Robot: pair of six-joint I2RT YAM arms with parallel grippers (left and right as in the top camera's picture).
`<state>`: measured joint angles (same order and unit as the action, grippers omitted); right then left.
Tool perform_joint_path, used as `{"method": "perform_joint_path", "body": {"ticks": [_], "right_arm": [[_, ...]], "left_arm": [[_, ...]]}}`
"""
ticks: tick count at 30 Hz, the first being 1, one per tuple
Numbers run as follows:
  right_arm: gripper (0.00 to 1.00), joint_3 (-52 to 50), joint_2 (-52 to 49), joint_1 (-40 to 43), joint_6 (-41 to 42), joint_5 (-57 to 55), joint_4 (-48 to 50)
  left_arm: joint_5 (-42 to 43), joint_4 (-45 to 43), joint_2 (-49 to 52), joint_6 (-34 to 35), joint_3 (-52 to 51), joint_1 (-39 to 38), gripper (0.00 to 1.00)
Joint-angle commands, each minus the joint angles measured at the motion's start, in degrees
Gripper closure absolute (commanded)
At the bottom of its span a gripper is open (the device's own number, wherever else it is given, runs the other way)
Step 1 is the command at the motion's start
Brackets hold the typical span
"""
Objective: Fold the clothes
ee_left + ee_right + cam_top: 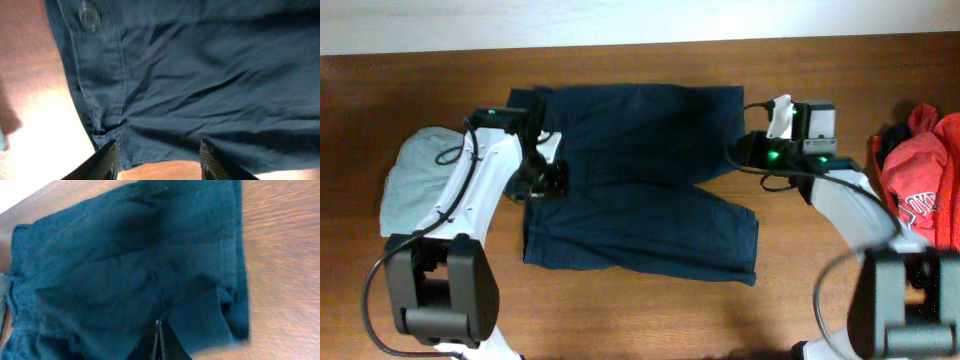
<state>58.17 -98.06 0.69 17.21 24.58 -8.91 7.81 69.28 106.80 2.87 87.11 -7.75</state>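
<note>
The brown wooden surface point(640, 320) is nearest to the robot, and the two arms rise from its near edge. Just beyond, the navy shorts point(640, 190) lie spread flat in the middle. Their waist is toward the left and the two wide legs point to the right. The nearer leg reaches a little further right than the other one, and its hem is slightly slanted.

The left claw point(542, 185) hangs over the waist edge of the shorts. In the left wrist view its two fingers point(107, 160) stand apart, and the cloth lies beyond them, not gripped. The waistband runs away from them to a clear button point(89, 15).

On the left of this arm a grey-green garment point(405, 175) lies crumpled, near the shorts but apart from them. At the right edge a red garment point(920, 195) with white letters lies well apart from the shorts.

A little further back, the right claw point(745, 150) is at the hem of the far leg. In the right wrist view its fingers point(170, 347) are pressed together into a thin wedge over the dark cloth. I cannot tell if any cloth is caught between them.

The far leg ends close to the back edge of the surface.
</note>
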Motion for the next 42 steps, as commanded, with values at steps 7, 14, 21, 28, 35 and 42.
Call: {"method": "perform_joint_path", "body": {"ticks": [7,14,21,28,35,42], "right_arm": [[0.96,10.86,-21.75,-0.24,10.54,4.11,4.33],[0.96,13.88,-21.99,1.97,6.32,-19.34,-11.13],[0.96,25.9,-21.99,2.34,-3.67,-23.58,-23.65],[0.96,46.66,-18.97,4.5,-6.54,-20.81,-51.65],[0.96,47.39,-2.27,4.55,-7.37,-19.02,-63.89],[0.95,46.99,13.05,4.55,-7.32,-19.06,-71.93]], "left_arm": [[2.49,3.61,0.33,0.31,11.37,-0.13,0.43],[2.38,3.72,0.33,0.31,11.37,-0.13,0.42],[1.46,2.73,0.33,0.09,11.37,-0.13,0.42],[-1.86,4.5,0.26,-4.17,11.43,-0.11,0.42],[-7.93,9.4,-9.55,-4.81,12.28,-0.13,0.42],[-13.49,8.39,-21.42,-1.99,11.02,-0.13,0.42]]}}
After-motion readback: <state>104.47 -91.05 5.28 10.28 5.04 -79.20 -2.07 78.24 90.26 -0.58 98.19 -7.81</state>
